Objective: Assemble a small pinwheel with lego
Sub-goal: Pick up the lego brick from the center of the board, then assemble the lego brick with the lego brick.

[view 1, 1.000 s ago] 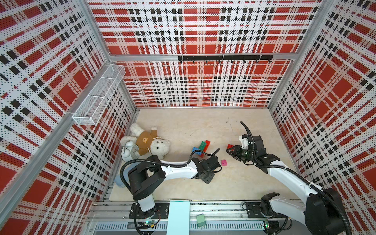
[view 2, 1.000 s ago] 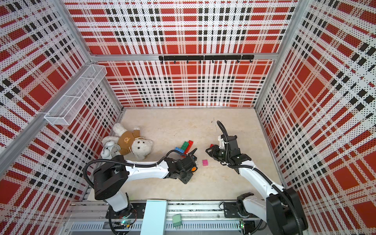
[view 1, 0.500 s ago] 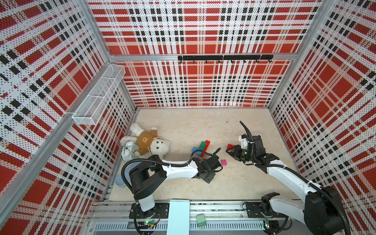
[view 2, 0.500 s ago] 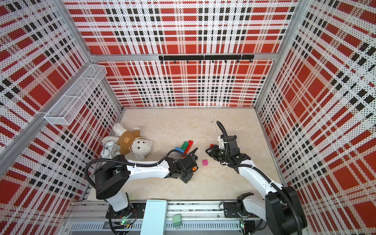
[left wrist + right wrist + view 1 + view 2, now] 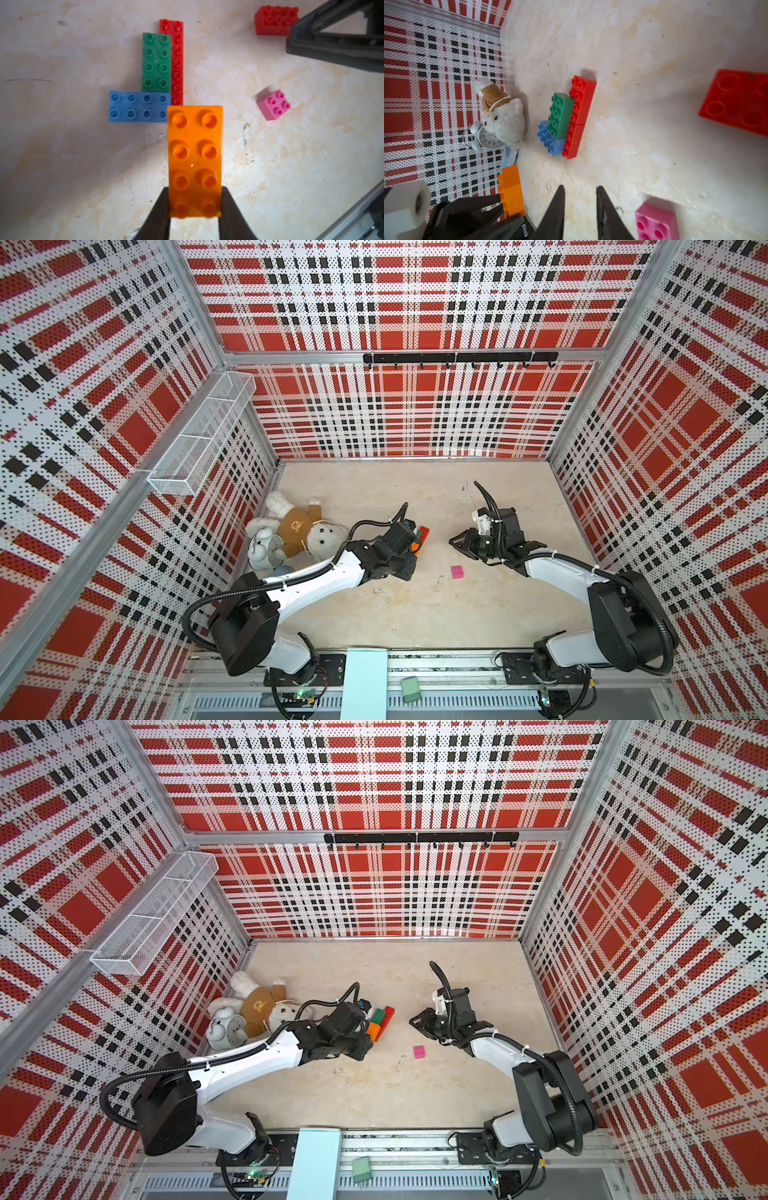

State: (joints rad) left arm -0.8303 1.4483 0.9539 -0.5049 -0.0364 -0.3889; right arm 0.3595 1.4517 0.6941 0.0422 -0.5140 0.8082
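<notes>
My left gripper is shut on one end of the orange lego brick, held well above the floor. The brick's far end reaches a cluster of blue, green and red bricks lying side by side. In both top views the orange brick shows at the cluster's near end. My right gripper stands open over bare floor with nothing between its fingers. The pink square and a loose red brick lie near it. No pinwheel is in view.
A white teddy bear and an alarm clock lie at the left wall, close behind my left arm. A wire basket hangs on the left wall. A black hook rail runs along the back wall.
My left gripper has closed on the orange brick and carried it away from the front edge, up to the brick cluster. My right gripper has shifted slightly left and its jaws have narrowed a little.
</notes>
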